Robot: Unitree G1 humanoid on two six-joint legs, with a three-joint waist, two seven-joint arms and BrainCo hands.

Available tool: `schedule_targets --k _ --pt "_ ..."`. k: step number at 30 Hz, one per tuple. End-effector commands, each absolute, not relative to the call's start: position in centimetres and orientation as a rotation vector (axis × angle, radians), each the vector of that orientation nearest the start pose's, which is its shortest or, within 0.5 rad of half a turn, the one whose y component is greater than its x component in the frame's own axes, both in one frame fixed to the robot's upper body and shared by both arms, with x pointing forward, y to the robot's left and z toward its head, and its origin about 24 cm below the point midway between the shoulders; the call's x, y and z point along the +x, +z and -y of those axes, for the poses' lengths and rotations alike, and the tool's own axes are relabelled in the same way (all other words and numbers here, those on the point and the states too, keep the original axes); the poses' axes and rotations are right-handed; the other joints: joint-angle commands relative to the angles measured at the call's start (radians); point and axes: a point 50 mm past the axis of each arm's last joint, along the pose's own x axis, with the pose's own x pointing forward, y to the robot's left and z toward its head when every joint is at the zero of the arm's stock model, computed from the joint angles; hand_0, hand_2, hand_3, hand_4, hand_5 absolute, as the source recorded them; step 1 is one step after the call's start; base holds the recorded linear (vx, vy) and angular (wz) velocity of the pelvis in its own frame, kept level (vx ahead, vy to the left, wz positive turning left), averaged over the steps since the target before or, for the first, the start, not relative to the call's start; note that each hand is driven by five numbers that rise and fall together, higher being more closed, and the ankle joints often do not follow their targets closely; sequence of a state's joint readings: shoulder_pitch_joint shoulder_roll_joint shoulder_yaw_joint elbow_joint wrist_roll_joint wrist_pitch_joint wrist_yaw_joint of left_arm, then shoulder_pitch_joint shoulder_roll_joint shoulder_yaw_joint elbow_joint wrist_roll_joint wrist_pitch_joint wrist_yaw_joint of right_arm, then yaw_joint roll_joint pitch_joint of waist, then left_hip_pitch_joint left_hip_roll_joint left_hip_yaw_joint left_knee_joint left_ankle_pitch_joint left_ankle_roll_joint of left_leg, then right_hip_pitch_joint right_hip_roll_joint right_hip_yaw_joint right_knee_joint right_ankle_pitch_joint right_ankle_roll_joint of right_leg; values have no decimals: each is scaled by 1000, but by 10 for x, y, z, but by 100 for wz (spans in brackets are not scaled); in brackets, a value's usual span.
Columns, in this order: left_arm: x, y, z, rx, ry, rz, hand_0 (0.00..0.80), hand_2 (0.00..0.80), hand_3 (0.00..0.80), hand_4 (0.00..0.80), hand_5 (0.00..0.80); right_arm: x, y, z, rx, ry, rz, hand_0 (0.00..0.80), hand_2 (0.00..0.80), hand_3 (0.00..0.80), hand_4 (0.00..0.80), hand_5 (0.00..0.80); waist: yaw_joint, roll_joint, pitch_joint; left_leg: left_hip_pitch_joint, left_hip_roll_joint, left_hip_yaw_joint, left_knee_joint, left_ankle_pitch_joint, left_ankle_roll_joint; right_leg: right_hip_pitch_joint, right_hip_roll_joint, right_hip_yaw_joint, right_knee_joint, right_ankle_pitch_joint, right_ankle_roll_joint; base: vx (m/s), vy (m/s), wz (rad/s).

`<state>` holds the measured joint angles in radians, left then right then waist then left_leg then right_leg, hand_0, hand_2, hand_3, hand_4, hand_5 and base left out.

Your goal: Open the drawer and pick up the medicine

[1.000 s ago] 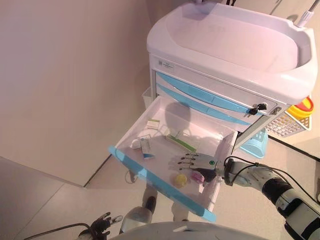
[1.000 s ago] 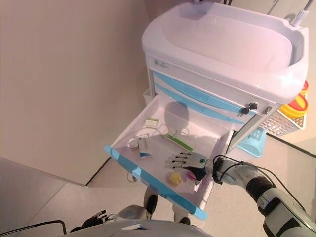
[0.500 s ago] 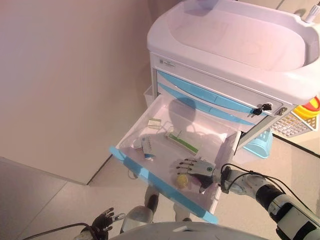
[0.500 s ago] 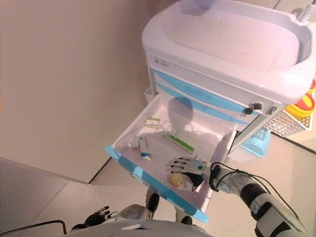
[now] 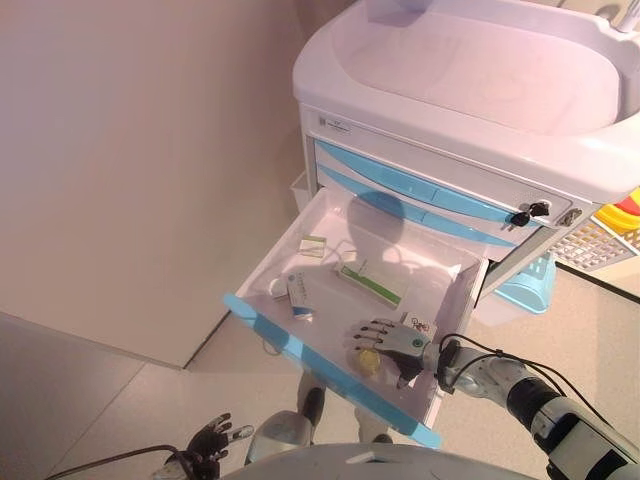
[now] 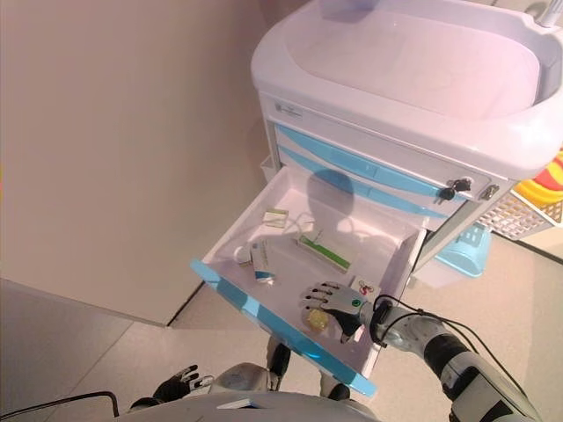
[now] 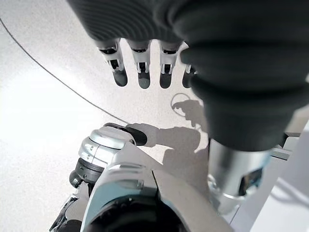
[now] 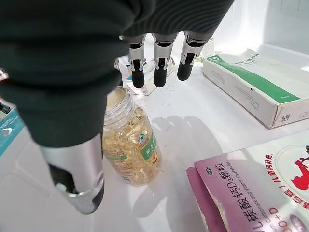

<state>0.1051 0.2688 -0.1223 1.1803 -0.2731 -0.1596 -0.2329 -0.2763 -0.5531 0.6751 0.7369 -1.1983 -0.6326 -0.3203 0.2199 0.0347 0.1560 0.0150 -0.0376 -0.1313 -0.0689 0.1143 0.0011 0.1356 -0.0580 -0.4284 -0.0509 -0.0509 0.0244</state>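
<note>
The cart's lowest drawer (image 5: 330, 372), white with a blue front, stands pulled out. In it lie a clear bottle of yellow capsules (image 5: 366, 360), a pink and purple box (image 5: 420, 325), a long green and white box (image 5: 368, 284), a blue and white box (image 5: 298, 295) and a small box (image 5: 313, 245). My right hand (image 5: 396, 340) hovers open just over the bottle. In the right wrist view its straight fingers (image 8: 158, 67) reach past the bottle (image 8: 133, 145) and its thumb stands beside it, with the pink box (image 8: 251, 188) close by. My left hand (image 5: 208, 440) hangs open low by the floor.
The white cart top (image 5: 470, 70) overhangs two shut blue drawers, with keys in a lock (image 5: 520, 215). A white wire basket (image 5: 595, 245) and a light blue bin (image 5: 525, 285) hang on the cart's right side. A wall (image 5: 140, 150) runs along the left.
My right hand has come slightly toward the drawer's front, off the pink box and over the yellow bottle. The camera has shifted a little. The left hand stays low.
</note>
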Motion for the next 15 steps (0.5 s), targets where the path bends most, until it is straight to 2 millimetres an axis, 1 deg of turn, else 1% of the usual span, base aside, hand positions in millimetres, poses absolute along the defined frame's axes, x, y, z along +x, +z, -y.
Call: schedule_targets --k 1,2,6,9,15 --pt "77 -160 -223 -11 -63 -1093 0 0 0 0 0 211 -66 149 -1492 1049 389 0 0 0 0 0 26 -23 -11 16 -74 2 15 -96 9 -53 -37 20 125 -30 9 14 36 6" --pt "76 -160 -221 -10 -73 -1098 0 0 0 0 0 206 -74 153 -1490 1036 378 0 0 0 0 0 28 -18 -12 17 -76 -1 15 -95 11 -52 -39 18 125 -29 9 11 34 8" --pt "75 -161 -218 -8 -96 -1103 0 0 0 0 0 199 -82 159 -1475 990 357 0 0 0 0 0 33 -10 -14 17 -80 -6 19 -97 10 -49 -45 12 127 -31 9 7 30 8" --pt "74 -161 -216 -6 -107 -1106 0 0 0 0 0 198 -82 163 -1474 986 360 0 0 0 0 0 33 -7 -16 19 -83 -9 20 -98 10 -46 -47 9 127 -31 9 7 23 4" --pt "74 -161 -216 -5 -109 -1107 0 0 0 0 0 200 -77 162 -1463 991 383 0 0 0 0 0 29 -8 -17 22 -83 -7 20 -99 9 -45 -49 9 127 -31 10 6 5 3"
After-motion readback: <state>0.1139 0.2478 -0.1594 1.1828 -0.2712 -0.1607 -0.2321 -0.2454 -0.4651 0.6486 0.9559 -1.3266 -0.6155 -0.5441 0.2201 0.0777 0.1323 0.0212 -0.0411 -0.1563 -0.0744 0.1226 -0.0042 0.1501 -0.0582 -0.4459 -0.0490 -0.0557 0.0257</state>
